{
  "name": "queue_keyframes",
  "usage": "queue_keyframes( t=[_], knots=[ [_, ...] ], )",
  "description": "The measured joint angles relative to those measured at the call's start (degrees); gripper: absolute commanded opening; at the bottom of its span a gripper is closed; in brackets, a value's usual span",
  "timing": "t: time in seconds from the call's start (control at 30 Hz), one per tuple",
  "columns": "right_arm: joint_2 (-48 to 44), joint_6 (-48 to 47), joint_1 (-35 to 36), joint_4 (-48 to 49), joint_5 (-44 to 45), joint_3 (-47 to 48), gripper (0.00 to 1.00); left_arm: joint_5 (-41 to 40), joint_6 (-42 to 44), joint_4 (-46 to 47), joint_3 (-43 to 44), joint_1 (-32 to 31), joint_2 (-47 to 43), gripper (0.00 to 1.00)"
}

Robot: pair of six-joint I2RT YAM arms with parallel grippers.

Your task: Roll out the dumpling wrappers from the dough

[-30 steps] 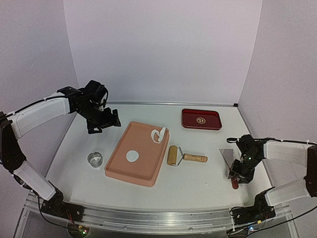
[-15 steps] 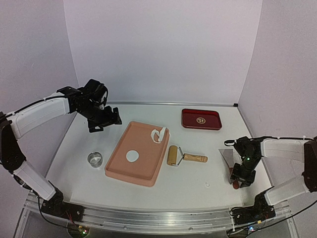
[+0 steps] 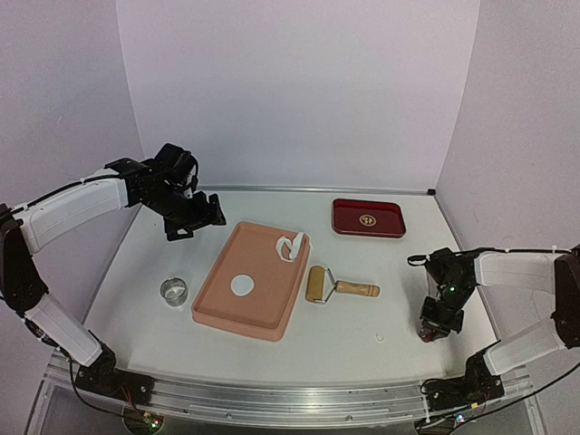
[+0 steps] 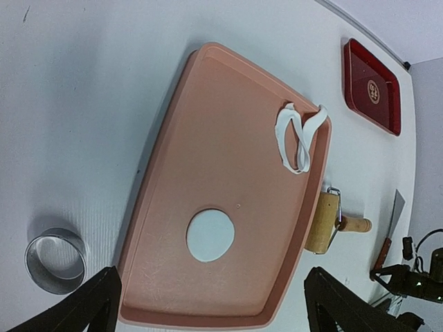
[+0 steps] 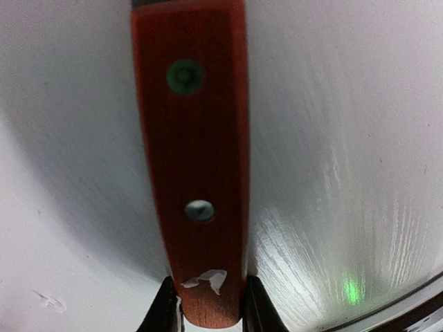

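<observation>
A round white dumpling wrapper (image 3: 241, 285) (image 4: 210, 235) lies flat in the pink tray (image 3: 227, 313) (image 4: 228, 104). A ragged looped strip of dough (image 3: 290, 245) (image 4: 297, 138) rests at the tray's far right corner. My left gripper (image 3: 190, 217) (image 4: 213, 277) hangs open, high over the table, left of the tray, with nothing in it. At the right, my right gripper (image 3: 433, 328) (image 5: 206, 304) is down at the table. Its fingers press both sides of the scraper's red wooden handle (image 5: 194, 152), which carries a small dough smear (image 5: 204, 280).
A metal ring (image 3: 174, 292) (image 4: 55, 260) stands left of the tray. A wooden rolling pin (image 3: 319, 284) (image 4: 322, 223) lies just right of the pink tray. A small red tray (image 3: 368, 217) (image 4: 372, 86) sits at the back right. A dough crumb (image 3: 379, 338) lies near the front.
My right gripper has come down over the scraper's handle and closed on it, now covering the blade from above. The left arm has hardly moved.
</observation>
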Motion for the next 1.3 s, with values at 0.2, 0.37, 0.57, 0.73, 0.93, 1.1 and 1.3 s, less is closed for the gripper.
queue_keyframes(
  t=[0.2,0.37,0.57,0.73,0.93,1.1,1.3],
  knots=[
    [-1.4,-0.6,2.3,-2.9,-0.9,6.7,0.00,2.4,0.1,0.0,0.0,0.0,0.0,0.92],
    [-1.0,-2.4,6.6,-5.7,0.9,20.4,0.00,5.3,0.5,0.0,0.6,0.0,0.0,0.99],
    [2.9,-6.0,14.2,-8.4,2.5,35.4,0.00,14.2,1.7,1.3,4.6,-0.2,0.3,0.99],
    [7.3,-8.9,21.3,-10.2,2.7,42.8,0.00,23.0,2.4,5.0,8.2,-1.5,2.2,0.92],
    [12.0,-11.5,28.6,-11.5,2.6,49.8,0.00,31.4,1.7,10.5,11.4,-4.6,7.5,0.77],
    [15.0,-11.8,32.1,-12.0,2.6,55.2,0.00,31.9,-2.3,16.1,11.5,-6.2,10.5,0.74],
    [18.4,-11.8,34.0,-12.1,2.5,60.8,0.00,30.4,-7.6,25.8,11.1,-6.6,10.7,0.68]
  ],
)
